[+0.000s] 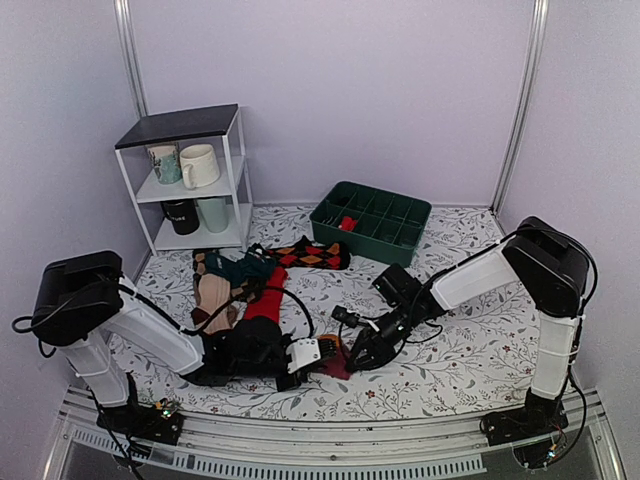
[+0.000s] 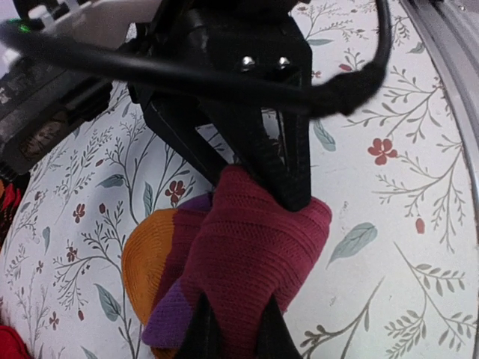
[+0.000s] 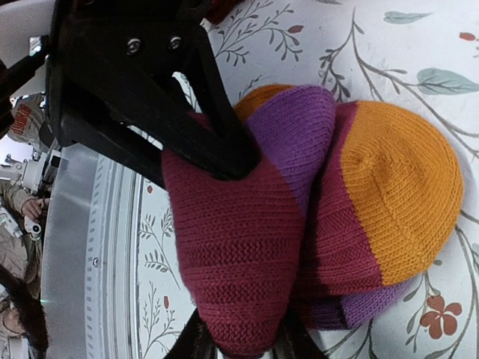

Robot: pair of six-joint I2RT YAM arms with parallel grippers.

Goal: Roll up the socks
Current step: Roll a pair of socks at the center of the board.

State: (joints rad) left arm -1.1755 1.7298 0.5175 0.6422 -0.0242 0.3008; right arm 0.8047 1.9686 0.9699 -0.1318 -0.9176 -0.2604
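Clamping maroon socks point(image 2: 254, 254), left pincer point(image 2: 236, 333) buries its tips; right pincer point(image 3: 243, 340) opens to let go

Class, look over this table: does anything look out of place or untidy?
Yes. Several loose socks lie in a tangled heap in front of the shelf, and an argyle sock sprawls beside the green tray rather than in it. Only the maroon sock near the front edge looks bundled.
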